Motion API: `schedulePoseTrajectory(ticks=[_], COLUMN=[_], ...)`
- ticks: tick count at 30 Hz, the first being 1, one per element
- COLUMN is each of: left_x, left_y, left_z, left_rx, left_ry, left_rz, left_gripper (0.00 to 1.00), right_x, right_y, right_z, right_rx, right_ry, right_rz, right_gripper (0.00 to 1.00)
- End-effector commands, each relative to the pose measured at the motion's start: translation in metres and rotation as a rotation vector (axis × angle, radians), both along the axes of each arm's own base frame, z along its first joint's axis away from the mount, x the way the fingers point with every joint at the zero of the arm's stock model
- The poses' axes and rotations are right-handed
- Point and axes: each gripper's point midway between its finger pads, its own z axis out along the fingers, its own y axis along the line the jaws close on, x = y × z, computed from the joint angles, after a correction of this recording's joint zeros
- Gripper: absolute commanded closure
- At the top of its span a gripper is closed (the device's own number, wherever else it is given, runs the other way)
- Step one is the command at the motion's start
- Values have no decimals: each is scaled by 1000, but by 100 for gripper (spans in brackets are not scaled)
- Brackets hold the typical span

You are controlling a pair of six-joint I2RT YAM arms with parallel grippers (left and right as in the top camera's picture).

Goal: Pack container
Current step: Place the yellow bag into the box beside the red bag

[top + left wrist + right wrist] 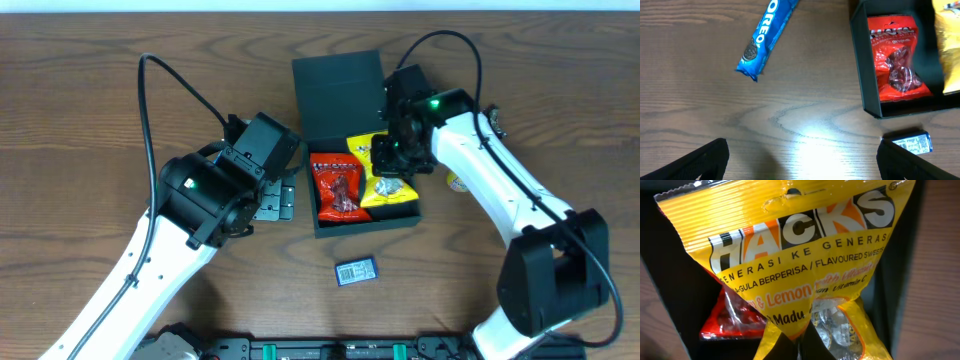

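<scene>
- Overhead, the container [366,223] sits at centre, its lid flap thrown back toward 12 o'clock; the right gripper [397,165] hangs over its 3 o'clock half, pinched tight on the yellow packet [385,185].
- Left wrist: the left gripper [802,165] gapes wide, holding nothing; container at 2 o'clock, Oreo packet [765,37] at 11.
- Right wrist: the yellow packet fills the view, with the red packet [735,320] at 7 o'clock.

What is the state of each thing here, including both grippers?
container: open, lid up.
red packet: flat inside container.
yellow packet: gripped, over container.
Oreo pack: on table, outside.
small blue packet: on table, outside.
left gripper: open, empty.
right gripper: shut on yellow packet.
</scene>
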Motion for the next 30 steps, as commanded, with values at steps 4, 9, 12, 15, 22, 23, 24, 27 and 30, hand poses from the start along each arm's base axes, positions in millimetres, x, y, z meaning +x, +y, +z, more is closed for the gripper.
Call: schedulePoseTrajectory(ticks=[4,9,12,15,22,23,24,27,30], left_x=[1,1,2,3,3,3,4,8,11], left_y=[4,4,3,3,3,3,5,13,22], left_z=[-1,-1,-1,-1,0,0,0,3,6], left_rx=[21,20,17,16,19,20,29,73,128], left_ry=[1,1,-3,-5,-6,-7,-15,-43,-67], left_rz=[4,4,4,4,5,5,9,25,24], left_gripper=[5,5,5,5,5,5,5,5,5], right_x=[2,0,-1,0,1,0,0,-2,-5], right_y=[7,-6,-6,-6,-4,-2,3,12,20], right_z=[-7,-14,-14,-14,-14,-14,-13,-7,8], right_rx=[-9,-81,-82,-81,-71,-58,-34,21,77], right_ry=[-1,8,10,9,6,9,13,19,0], right_rz=[6,-1,-1,-1,-1,1,4,11,22], right_gripper=[99,99,99,82,25,18,9,1,1])
